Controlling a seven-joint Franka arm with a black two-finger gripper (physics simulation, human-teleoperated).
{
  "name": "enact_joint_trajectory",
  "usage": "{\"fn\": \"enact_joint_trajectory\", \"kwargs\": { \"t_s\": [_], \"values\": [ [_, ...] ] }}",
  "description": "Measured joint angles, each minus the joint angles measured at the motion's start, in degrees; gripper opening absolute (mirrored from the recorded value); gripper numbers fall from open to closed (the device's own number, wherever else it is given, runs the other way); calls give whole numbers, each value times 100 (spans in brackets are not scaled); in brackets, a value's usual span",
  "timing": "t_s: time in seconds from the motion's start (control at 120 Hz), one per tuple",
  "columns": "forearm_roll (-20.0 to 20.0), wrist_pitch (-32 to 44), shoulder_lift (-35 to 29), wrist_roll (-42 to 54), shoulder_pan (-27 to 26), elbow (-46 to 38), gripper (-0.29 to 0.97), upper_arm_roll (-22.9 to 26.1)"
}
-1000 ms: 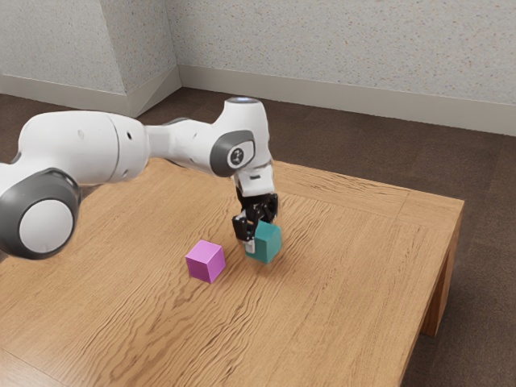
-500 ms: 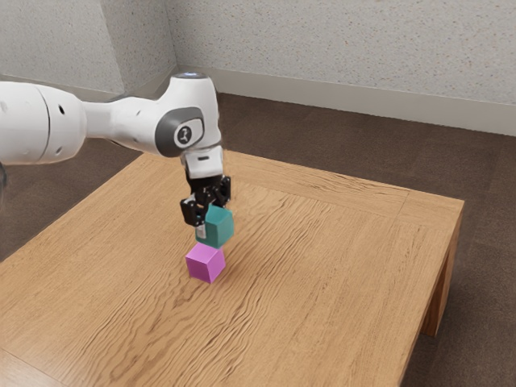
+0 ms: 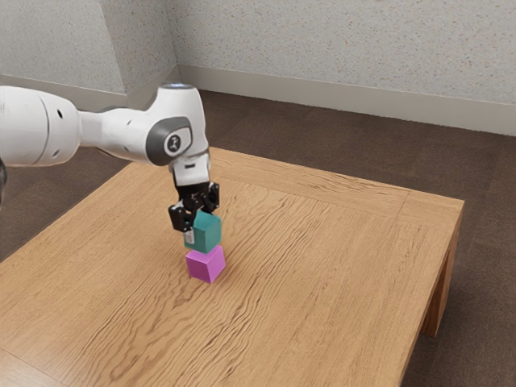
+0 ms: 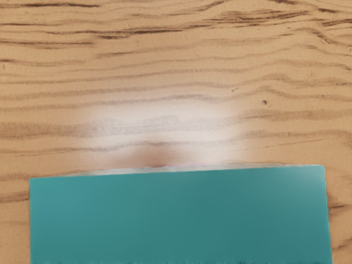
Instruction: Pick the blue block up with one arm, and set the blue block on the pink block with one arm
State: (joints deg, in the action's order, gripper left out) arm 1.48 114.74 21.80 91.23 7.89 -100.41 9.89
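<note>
Gripper (image 3: 197, 218) clamped on blue block (image 3: 208, 234), fingers pinching opposite side faces near its top. Block sits directly over pink block (image 3: 205, 264) on table (image 3: 339, 266). Bottom face looks to be touching pink top, though contact is hard to confirm from this angle. Wrist view: blue block (image 4: 179, 214) just under hand, wood grain beyond. Handling judgement: rigid, light cube with smooth flat faces, possibly slippery. Best hold is square across two parallel sides, centred, so no twist on release.
</note>
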Motion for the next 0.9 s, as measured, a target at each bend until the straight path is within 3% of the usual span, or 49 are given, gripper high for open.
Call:
{"fn": "enact_joint_trajectory", "kwargs": {
  "t_s": [0.275, 0.642, 0.775, 0.9],
  "values": [
    [-14, 115, -2, 110, 23, -151, 31, -2],
    [-96, 92, -29, 199, 46, -186, 60, 0],
    [-151, 76, -408, 222, 39, -275, 63, 10],
    [-329, -112, -1311, 206, -10, -431, 65, 135]
  ]
}}
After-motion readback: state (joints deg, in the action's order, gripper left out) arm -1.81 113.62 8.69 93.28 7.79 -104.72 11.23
